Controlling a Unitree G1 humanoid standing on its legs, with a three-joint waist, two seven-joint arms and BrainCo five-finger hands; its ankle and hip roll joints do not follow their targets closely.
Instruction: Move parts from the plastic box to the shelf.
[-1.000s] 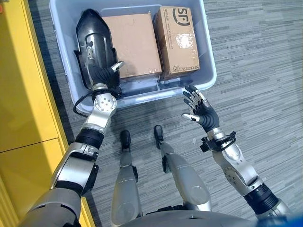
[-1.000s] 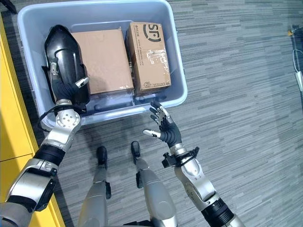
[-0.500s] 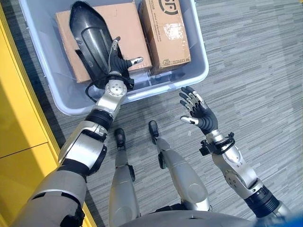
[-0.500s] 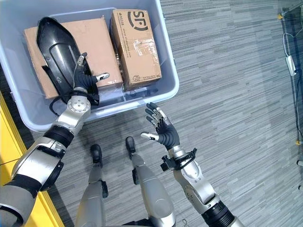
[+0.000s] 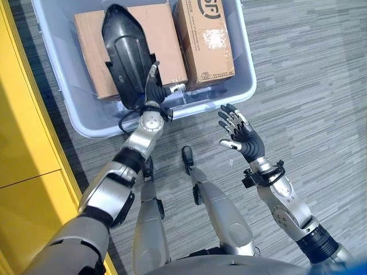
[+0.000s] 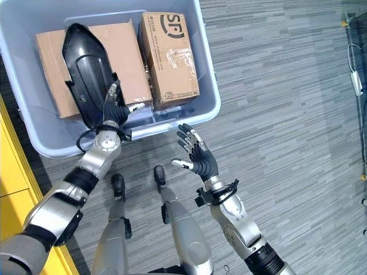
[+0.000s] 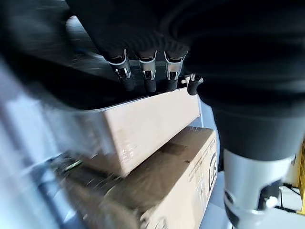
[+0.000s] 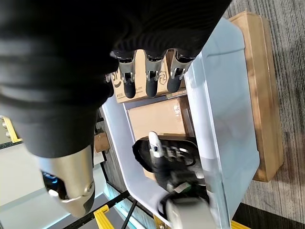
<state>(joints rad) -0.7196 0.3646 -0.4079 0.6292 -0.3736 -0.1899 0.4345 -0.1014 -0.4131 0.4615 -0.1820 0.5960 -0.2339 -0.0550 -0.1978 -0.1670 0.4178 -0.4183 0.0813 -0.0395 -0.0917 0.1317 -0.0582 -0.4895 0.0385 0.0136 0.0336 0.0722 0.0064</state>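
One black part (image 5: 127, 63) is riding up over the flat cardboard box (image 5: 92, 57) in the plastic box (image 6: 209, 86), upper left of frame, with the left hand (image 6: 114, 109) open at it; the lift-out is not yet underway. The right hand (image 5: 241, 134) is hovering, fingers spread, lower right of the tub.

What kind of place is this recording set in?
Probably an indoor stockroom or lab: grey carpet floor, a yellow cabinet, and a plastic box on the floor holding cardboard boxes and a black part.
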